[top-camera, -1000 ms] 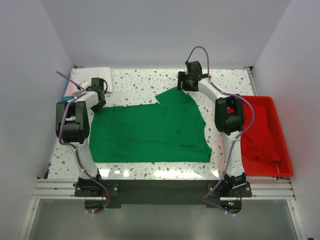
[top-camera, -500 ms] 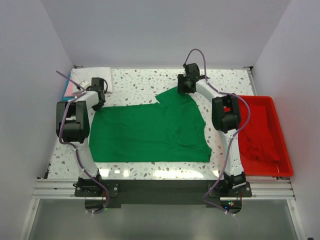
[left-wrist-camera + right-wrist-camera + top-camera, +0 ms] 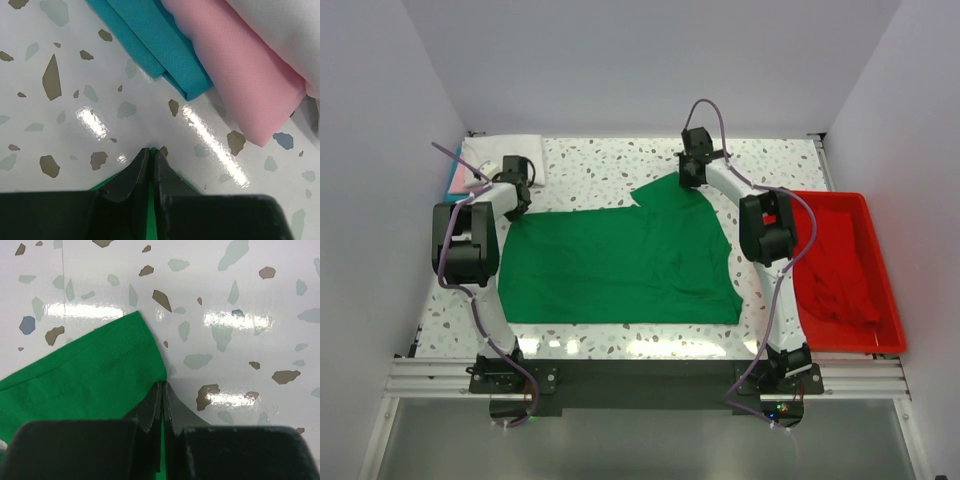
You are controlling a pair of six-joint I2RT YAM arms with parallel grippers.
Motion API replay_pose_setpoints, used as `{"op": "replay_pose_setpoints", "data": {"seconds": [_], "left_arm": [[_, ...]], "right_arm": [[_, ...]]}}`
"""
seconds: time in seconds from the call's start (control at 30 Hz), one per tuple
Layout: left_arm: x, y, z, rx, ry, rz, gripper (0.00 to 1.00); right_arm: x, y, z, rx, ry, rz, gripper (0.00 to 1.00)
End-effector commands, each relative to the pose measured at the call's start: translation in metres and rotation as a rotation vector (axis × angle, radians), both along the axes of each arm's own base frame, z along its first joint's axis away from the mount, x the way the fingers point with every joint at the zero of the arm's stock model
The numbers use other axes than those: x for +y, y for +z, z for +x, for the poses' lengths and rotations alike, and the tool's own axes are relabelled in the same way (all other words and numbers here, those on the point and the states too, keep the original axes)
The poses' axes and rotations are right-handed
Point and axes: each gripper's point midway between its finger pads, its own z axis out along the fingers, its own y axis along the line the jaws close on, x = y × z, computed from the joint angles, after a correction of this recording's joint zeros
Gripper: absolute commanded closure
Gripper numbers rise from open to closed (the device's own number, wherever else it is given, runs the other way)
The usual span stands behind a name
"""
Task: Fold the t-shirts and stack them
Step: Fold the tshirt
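The left end effector [image 3: 151, 154] and right end effector [image 3: 163, 387], both pinched shut on the shirt's [image 3: 620, 265] far edge, pin it to the surface [image 3: 600, 165], seemingly ready to fold.

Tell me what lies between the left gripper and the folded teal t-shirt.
Only bare speckled tabletop, streaked with glare, separates the left gripper, shut on the green t-shirt, from the folded teal t-shirt; the left wrist view shows it.

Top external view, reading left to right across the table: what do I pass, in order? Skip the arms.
stack of folded t-shirts → green t-shirt → red tray
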Motion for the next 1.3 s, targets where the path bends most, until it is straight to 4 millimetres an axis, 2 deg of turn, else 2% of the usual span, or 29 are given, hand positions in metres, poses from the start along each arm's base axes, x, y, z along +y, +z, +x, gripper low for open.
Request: {"op": "replay_pose_setpoints", "data": {"seconds": [0.0,0.2,0.33,0.43,0.77,0.93,1.0,1.03,1.07,1.1,1.13,1.2,1.27], "left_arm": [[-0.002,0.016,0.014,-0.096,-0.017,-0.004,1.0],[0.001,0.037,0.024,-0.184,-0.033,0.004,1.0],[0.004,0.05,0.031,-0.244,-0.037,0.0,1.0],[0.007,0.057,0.038,-0.279,-0.045,-0.005,1.0],[0.015,0.057,0.046,-0.325,-0.041,-0.032,1.0],[0.02,0.058,0.045,-0.347,-0.036,-0.049,1.0],[0.02,0.056,0.042,-0.344,-0.041,-0.061,1.0],[0.021,0.063,0.047,-0.378,-0.045,-0.059,1.0],[0.023,0.063,0.046,-0.38,-0.043,-0.065,1.0],[0.023,0.064,0.044,-0.386,-0.043,-0.069,1.0],[0.027,0.066,0.043,-0.39,-0.037,-0.072,1.0],[0.027,0.067,0.039,-0.397,-0.037,-0.084,1.0],[0.029,0.068,0.036,-0.402,-0.034,-0.095,1.0]], "right_arm": [[-0.007,-0.003,-0.001,0.01,-0.02,-0.054,1.0],[-0.009,0.036,0.017,-0.12,-0.041,-0.052,1.0],[-0.01,0.076,0.031,-0.225,-0.055,-0.035,1.0],[-0.01,0.096,0.037,-0.271,-0.059,-0.027,1.0],[-0.016,0.127,0.042,-0.334,-0.08,-0.029,1.0],[-0.02,0.149,0.033,-0.36,-0.085,-0.011,1.0],[-0.022,0.156,0.023,-0.362,-0.088,-0.003,1.0],[-0.024,0.159,0.02,-0.366,-0.09,0.002,1.0],[-0.025,0.16,0.016,-0.364,-0.097,0.007,1.0],[-0.026,0.15,0.008,-0.338,-0.094,0.0,1.0],[-0.028,0.162,0.003,-0.357,-0.1,0.013,1.0],[-0.031,0.151,-0.009,-0.329,-0.11,0.011,1.0],[-0.035,0.156,-0.02,-0.327,-0.126,0.024,1.0]]}}
